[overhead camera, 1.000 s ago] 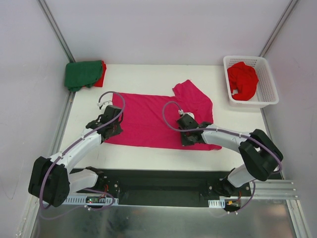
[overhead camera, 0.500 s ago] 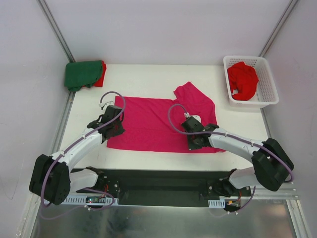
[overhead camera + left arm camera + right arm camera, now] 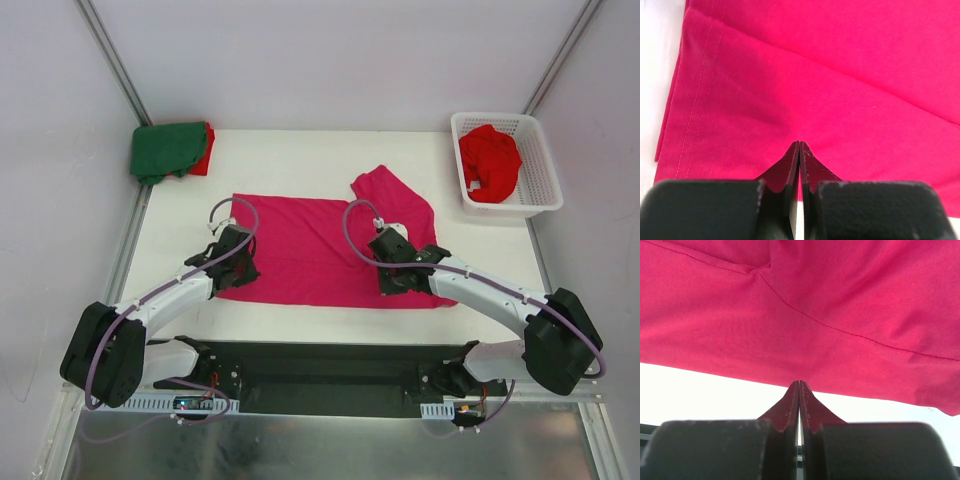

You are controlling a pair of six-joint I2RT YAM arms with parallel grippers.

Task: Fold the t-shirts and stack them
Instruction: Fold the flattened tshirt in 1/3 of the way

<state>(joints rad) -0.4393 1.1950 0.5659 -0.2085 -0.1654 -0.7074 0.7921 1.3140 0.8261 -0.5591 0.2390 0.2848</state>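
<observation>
Evidently both arms are busy with the magenta t-shirt [image 3: 310,245], which lies spread across the middle of the table [image 3: 300,150] in the overhead view, one sleeve [image 3: 385,195] poking toward the upper right. The left gripper [image 3: 238,275] sits at the shirt's lower left corner and the right gripper [image 3: 392,283] at its lower edge further right, so the two are spaced along the same long side.

In the left wrist view the fingers [image 3: 790,165] are pressed together with their tips over pink cloth, just inside the stitched hem at the left of the frame. In the right wrist view the fingers [image 3: 810,407] are likewise closed, meeting exactly at the cloth's edge, with bare table showing below it. Both appear to be hovering empty over the fabric, not pinching it. Holding one edge at two points would let the cloth move as a flat sheet without bunching, ready for that side to be carried over in a fold.

At the upper left, a green t-shirt [image 3: 165,150] sits folded on top of a red shirt [image 3: 206,148], which looks like the finished stack. At the upper right, a crumpled red t-shirt [image 3: 490,160] waits in the white basket [image 3: 540,200], so more folding likely remains.
</observation>
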